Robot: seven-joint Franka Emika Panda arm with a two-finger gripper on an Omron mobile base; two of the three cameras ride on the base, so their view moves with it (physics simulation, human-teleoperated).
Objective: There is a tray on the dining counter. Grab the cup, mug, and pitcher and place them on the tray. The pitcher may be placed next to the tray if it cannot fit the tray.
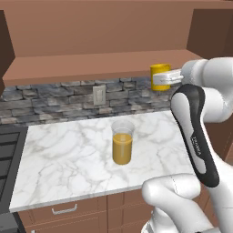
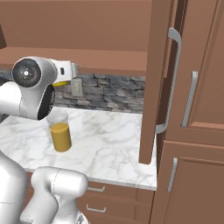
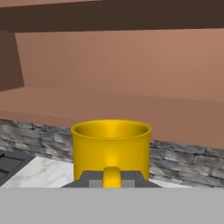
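Gripper (image 3: 112, 180) clenched on the mug (image 3: 111, 148), pinching its handle, which sits between the dark fingertips (image 3: 89, 180) in the hand view. Mug is upright, held up in the air in front of the stone backsplash (image 1: 68, 98) and the wooden cabinets' bottom shelf. In the left base view mug (image 1: 159, 75) shows yellow at the end of the white hand, high above the marble counter (image 1: 68, 154). Pitcher (image 1: 122, 142) stands upright on that counter, roughly mid-surface, orange juice filling its lower part, well apart from the mug. In the right base view pitcher (image 2: 60, 131) is partly behind the arm. Wall outlet (image 1: 98, 95) on the backsplash behind the pitcher. Tall cabinet door (image 2: 153, 83) stands ajar at the counter's right end.
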